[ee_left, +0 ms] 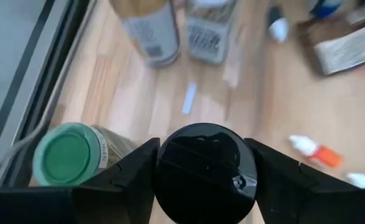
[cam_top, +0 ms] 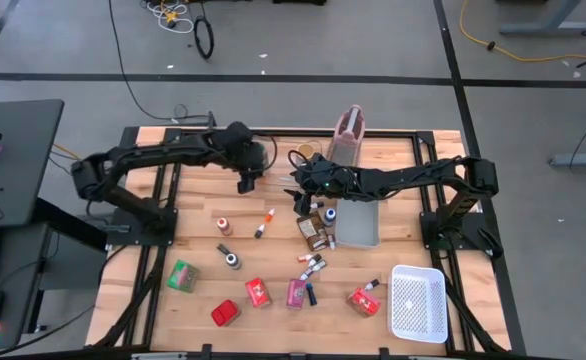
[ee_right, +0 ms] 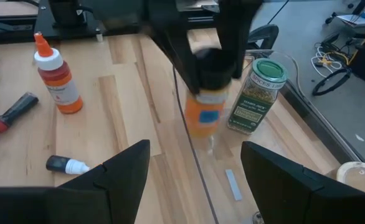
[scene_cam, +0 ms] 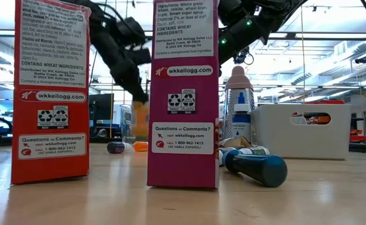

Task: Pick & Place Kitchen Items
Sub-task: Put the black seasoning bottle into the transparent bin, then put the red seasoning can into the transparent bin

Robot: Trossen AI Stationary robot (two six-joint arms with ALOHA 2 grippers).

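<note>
My left gripper (cam_top: 245, 183) hovers over the far middle of the table, shut on a small jar (ee_right: 204, 112) with an orange label and a black lid. A green-lidded spice jar (ee_right: 257, 93) stands upright on the wood right beside it. My right gripper (ee_right: 195, 180) is open and holds nothing; it stays a little to the right of the jar (cam_top: 308, 195). Small bottles (cam_top: 263, 225), more jars and red, pink and green packets (cam_top: 258, 292) lie scattered across the table's middle and near side. My left gripper pinches the jar by its black lid (ee_left: 170, 162), one finger on either side. The fingers (ee_left: 132, 171) come from above, pointing down. The jar hangs upright below them and looks lifted just clear of the table (scene_cam: 139, 119).
A grey tray (cam_top: 358, 225) lies right of centre, a pinkish jug (cam_top: 348, 135) stands at the far edge, and a white mesh basket (cam_top: 418, 300) sits in the near right corner. An orange-capped bottle (ee_right: 58, 78) stands well to the left of my right gripper. Two packets (scene_cam: 183, 94) stand close to the low camera.
</note>
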